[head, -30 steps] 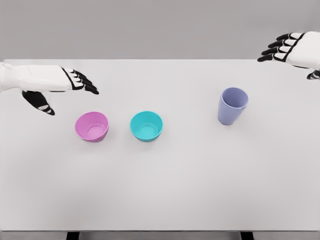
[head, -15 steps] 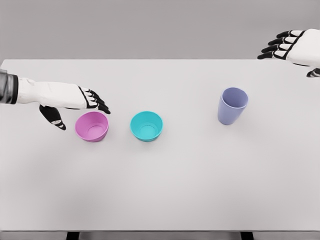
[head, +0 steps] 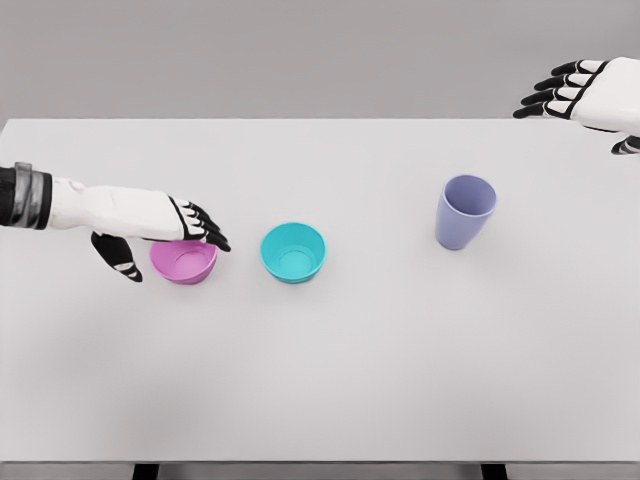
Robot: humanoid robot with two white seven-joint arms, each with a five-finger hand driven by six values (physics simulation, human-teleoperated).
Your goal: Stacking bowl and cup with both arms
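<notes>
Left hand [head: 165, 232], fingers spread, over pink bowl [head: 184, 261]: close around rim, teal bowl [head: 293, 252] at 3 o'clock

A broad, flat white table [head: 380, 380] with a smooth matte top fills most of the frame, its far edge running straight across the upper part; behind it, along the top of the frame, stands a plain grey wall [head: 300, 50]; two dark table supports [head: 494, 471] show at the bottom edge.
</notes>
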